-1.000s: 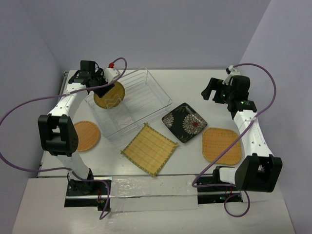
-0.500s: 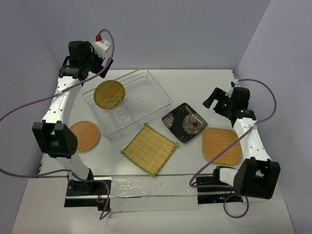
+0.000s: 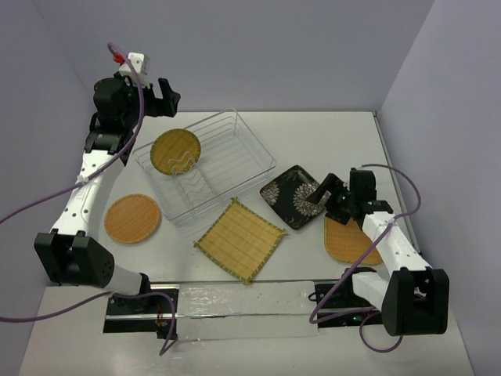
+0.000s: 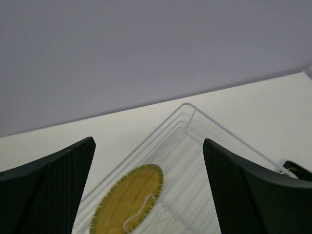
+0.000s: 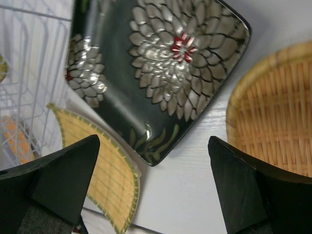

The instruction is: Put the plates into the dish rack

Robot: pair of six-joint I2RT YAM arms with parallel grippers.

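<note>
Now your left end effector [image 4: 148,140] hangs wide and empty above the rack [image 3: 250,146], and one round plate [image 3: 175,150] sits inside it. Your right end effector [image 5: 154,141], also released, hovers over the black plate [image 3: 296,196] on the table [image 3: 313,133].

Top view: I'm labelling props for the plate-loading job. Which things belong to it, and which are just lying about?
Job: dish rack; round woven plate in it; round orange plate; bamboo plate; black flowered plate; rounded-square orange plate.
Lying about: purple cables; clear strip.
</note>
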